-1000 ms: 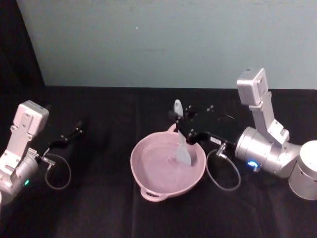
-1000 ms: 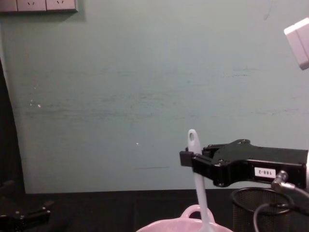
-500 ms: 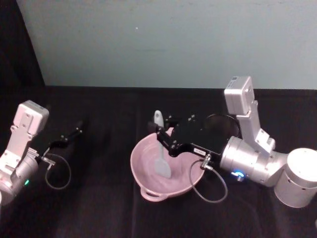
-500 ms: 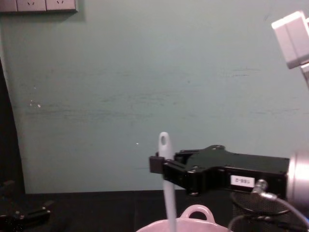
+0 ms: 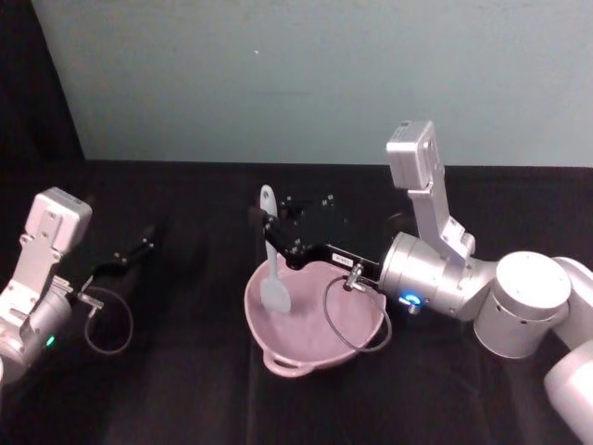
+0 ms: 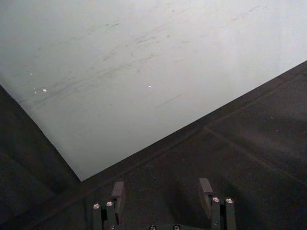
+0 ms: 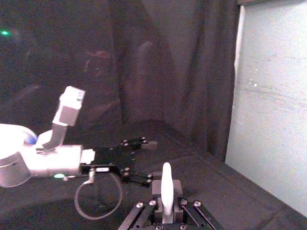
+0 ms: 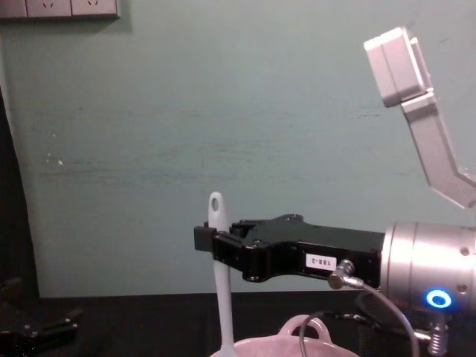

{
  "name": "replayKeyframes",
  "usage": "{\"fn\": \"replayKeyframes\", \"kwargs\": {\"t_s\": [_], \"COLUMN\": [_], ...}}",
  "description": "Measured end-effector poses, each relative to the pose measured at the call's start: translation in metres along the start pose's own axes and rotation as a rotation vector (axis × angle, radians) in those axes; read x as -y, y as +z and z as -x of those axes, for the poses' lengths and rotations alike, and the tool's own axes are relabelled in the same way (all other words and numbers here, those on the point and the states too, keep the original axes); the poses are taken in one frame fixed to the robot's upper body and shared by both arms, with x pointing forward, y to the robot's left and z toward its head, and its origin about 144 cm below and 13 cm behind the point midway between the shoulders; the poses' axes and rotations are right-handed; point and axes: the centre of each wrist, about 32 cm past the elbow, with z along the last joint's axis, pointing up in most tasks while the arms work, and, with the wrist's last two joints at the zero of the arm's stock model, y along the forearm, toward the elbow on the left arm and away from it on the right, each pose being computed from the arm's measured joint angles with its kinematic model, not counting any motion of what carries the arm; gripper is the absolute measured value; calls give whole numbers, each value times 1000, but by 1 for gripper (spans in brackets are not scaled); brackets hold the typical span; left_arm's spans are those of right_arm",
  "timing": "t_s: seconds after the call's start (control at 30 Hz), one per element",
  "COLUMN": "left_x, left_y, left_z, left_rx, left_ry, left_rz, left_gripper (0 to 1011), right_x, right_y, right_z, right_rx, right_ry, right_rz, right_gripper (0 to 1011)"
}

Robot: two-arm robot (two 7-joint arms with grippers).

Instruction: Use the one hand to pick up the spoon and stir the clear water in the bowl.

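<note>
My left claw (image 5: 125,260) rests parked at the left of the desk (image 5: 185,389), fingers spread and holding nothing. The spoon (image 5: 271,269) stands nearly upright, its blade down inside the bowl (image 5: 315,360), close to the bowl's left wall. My right claw (image 5: 271,237) is clenched on the handle just below the hole. My worry is that a wide sweep could knock that wall, shoving the bowl or slopping water. The slim handle might also twist in the flat jaws.
</note>
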Motion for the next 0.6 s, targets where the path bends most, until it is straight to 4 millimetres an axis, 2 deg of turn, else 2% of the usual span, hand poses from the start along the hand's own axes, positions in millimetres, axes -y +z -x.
{"fn": "replayKeyframes", "kwargs": {"t_s": [0.3,0.6], "left_x": [0,0], "left_y": [0,0], "left_z": [0,0], "left_rx": [0,0], "left_ry": [0,0], "left_rz": [0,0], "left_gripper": [1005,1005], "right_x": [-7,3], "right_y": [-6,-6], "right_z": [-23,-38], "right_rx": [-2,12], "right_ry": [-53,-130], "right_rz": [13,25], "right_gripper": [121,121]}}
